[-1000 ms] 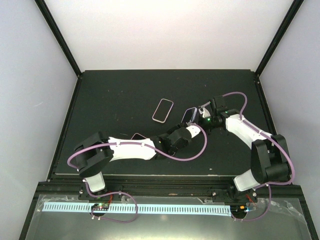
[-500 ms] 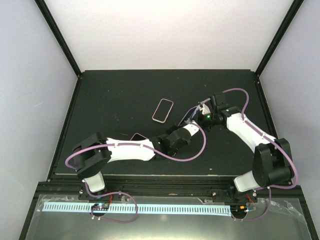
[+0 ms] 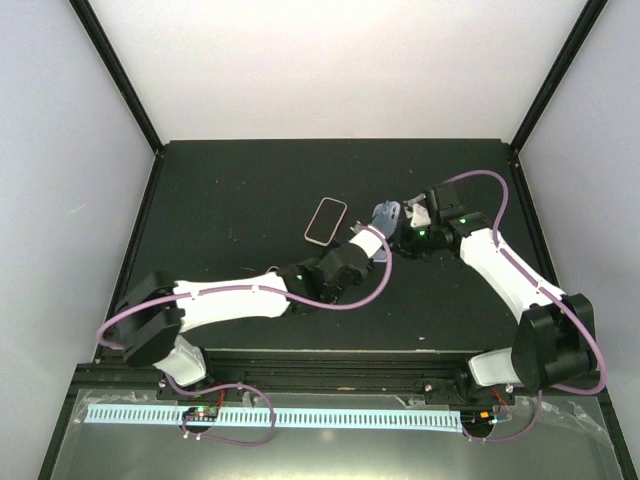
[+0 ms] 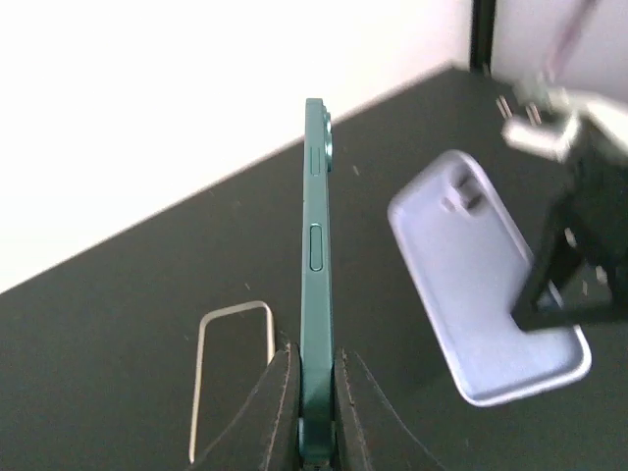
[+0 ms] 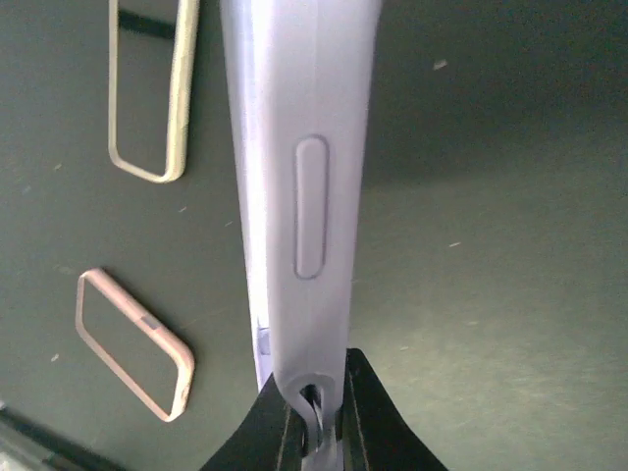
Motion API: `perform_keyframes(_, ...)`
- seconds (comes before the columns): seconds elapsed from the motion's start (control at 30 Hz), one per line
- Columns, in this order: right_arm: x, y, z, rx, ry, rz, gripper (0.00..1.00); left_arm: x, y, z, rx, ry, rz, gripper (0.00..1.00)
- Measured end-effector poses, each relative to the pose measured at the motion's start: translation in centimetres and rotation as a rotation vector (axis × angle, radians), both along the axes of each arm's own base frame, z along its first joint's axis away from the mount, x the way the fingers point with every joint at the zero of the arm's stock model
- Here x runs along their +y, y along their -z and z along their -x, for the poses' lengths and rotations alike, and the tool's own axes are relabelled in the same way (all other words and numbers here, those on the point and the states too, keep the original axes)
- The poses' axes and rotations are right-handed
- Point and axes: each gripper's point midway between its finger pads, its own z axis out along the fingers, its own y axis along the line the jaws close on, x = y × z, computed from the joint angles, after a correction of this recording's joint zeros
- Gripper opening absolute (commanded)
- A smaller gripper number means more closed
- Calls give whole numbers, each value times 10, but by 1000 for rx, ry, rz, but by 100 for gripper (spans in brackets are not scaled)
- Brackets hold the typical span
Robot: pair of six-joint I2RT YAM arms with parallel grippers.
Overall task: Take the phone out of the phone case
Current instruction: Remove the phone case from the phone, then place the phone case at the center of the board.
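Pinching the green phone (image 4: 316,245) by its end, the left tool (image 4: 316,373) is holding it on edge above the table (image 3: 220,200). The phone is already clear of the lavender phone case (image 5: 304,147), which the right tool (image 5: 316,397) is clamping alongside, apparently to keep them parted.

The phone case (image 5: 304,147) runs off the right wrist view's top edge.

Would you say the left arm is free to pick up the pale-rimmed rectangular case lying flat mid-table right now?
Probably not: the left pincer is shut on the dark green phone. The pale-rimmed rectangular case lies uncovered close by, so the path itself looks clear.
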Motion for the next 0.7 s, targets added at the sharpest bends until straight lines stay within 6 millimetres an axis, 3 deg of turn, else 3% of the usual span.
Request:
perform_keyframes(0.13,-24,9,-9,-9,55,85,1,30,-57,2,-58,-48,151,2)
perform_keyframes(0.23,-30,6,-14,-36,44,122,1,49,-62,0,-66,-87,183,2)
perform_keyframes(0.33,-40,-8,-31,-102,20,149,1,70,-36,-10,-42,-152,129,2)
perform_keyframes(0.43,-57,-21,-56,-189,-23,179,1,108,-1,-29,-13,-276,27,2)
perform_keyframes(0.53,-77,-30,-81,-267,-78,214,1,138,21,-49,-10,-398,-68,2)
perform_keyframes(0.7,-115,-36,-126,-324,-169,284,1,164,58,-78,24,-500,-235,2)
